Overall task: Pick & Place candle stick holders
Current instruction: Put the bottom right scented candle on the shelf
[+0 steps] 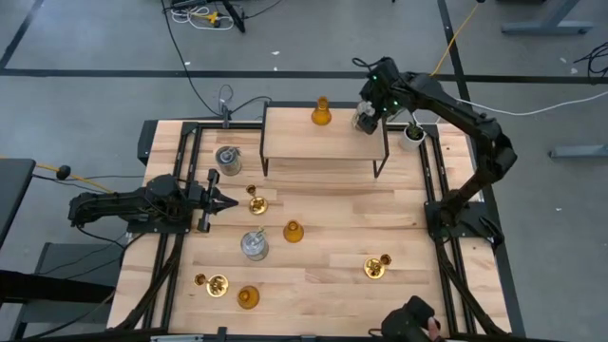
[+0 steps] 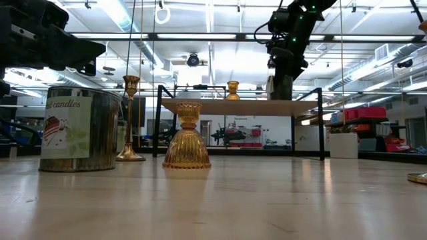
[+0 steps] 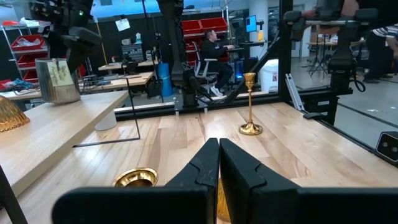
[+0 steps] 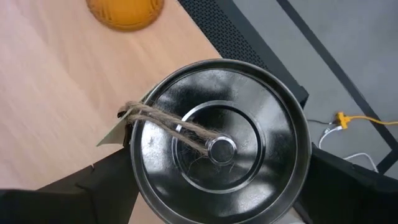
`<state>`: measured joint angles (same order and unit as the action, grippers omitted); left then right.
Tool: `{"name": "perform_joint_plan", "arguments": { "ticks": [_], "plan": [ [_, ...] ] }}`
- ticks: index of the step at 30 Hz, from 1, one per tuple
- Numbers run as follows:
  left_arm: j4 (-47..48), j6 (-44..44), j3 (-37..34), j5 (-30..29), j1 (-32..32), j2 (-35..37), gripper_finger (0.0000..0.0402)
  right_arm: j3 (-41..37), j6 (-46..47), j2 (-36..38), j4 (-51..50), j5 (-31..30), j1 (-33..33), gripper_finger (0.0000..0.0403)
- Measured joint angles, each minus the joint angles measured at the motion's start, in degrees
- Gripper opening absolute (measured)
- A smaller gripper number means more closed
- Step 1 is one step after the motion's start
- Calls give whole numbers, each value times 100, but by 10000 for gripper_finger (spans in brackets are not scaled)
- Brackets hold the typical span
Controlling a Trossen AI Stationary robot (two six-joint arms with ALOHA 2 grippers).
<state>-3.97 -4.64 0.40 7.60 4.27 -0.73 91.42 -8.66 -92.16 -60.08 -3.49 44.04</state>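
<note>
Pale butcher-block table (image 1: 323,247) carries a raised wooden shelf (image 1: 313,142) at its far side. On that shelf's right end the right gripper (image 1: 366,118) clasps a silvery tin holder (image 4: 217,149), fingers spread wide around it; an amber holder (image 1: 322,114) stands near, leftward on the shelf. At the table's left edge the left gripper (image 1: 226,201) waits, pinched closed and empty, a brass holder (image 1: 256,203) just ahead.
</note>
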Motion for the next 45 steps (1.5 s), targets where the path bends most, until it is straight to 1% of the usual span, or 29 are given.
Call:
{"name": "perform_joint_plan", "arguments": {
  "ticks": [5,12,20,35,42,45],
  "plan": [
    [-2,2,2,0,-2,0,18,0,69,0,-35,7,130,367],
    [-2,2,0,0,-2,0,18,0,79,0,-92,6,132,367],
    [-2,0,0,0,0,0,18,0,370,-1,-89,-16,231,367],
    [-2,0,0,0,0,0,18,11,390,-149,77,10,233,367],
    [-2,1,1,0,0,0,18,-8,369,-165,-34,-34,233,394],
    [0,0,1,0,0,0,18,-9,368,-166,-12,-37,233,394]
  ]
}}
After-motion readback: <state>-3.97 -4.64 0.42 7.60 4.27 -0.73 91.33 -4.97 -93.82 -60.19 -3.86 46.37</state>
